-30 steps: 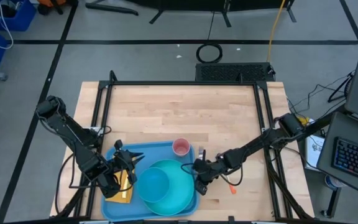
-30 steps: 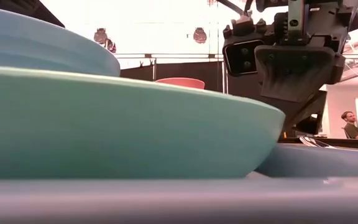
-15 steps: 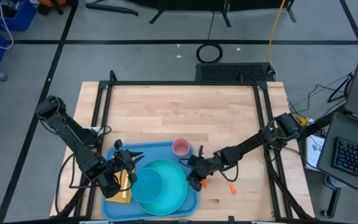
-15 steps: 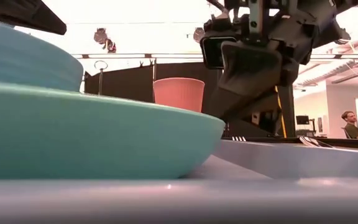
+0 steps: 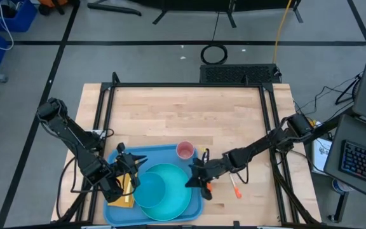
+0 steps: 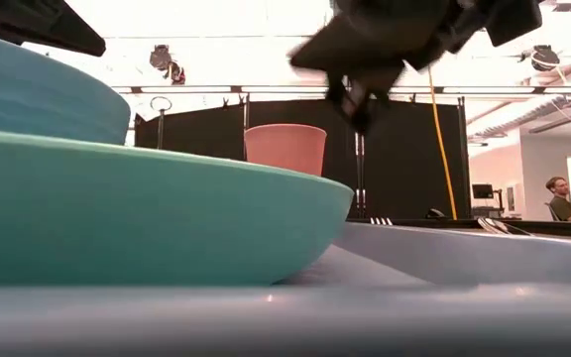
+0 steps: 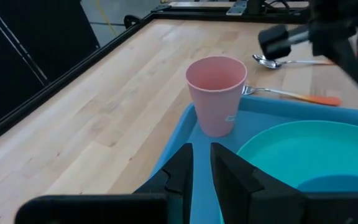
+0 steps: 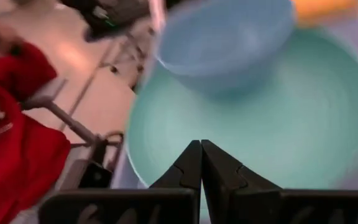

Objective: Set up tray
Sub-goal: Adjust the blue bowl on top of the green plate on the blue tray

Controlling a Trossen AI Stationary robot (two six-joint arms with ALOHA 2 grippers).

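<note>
High view shows the tray (image 5: 116, 157) at the near edge of the wooden bench (image 5: 183, 114), between the two arms, its long axis running across from the left arm to the right. It is smooth light-blue plastic, rectangular with rounded corners and a low raised rim. On it sit a round teal plate (image 5: 170, 191), glossy and shallow, with a small blue bowl (image 5: 151, 186) resting in its left half, and a pink cup (image 5: 185, 150) upright in the far right corner. Something flat and yellow (image 5: 126, 191) lies along the tray's left side, mostly under the left arm.

The right hand (image 5: 194, 181) hangs just over the tray's right rim at the plate's edge; its fingers are pressed together on nothing, as its wrist view confirms, with plate and bowl straight ahead of it. The left hand (image 5: 135, 164) hovers over the tray's left part, fingers nearly together with a slim gap and nothing between them; the cup stands ahead of it.

A fork with an orange handle (image 5: 234, 187) and a metal spoon (image 7: 272, 61) lie on the bare wood just beside the tray's right edge, clear of the rim. They sit on the right arm's side, close behind its hand, so that arm looks the better placed to fetch them. Thin, flat and hard, they will likely be awkward to pinch off the wood.
</note>
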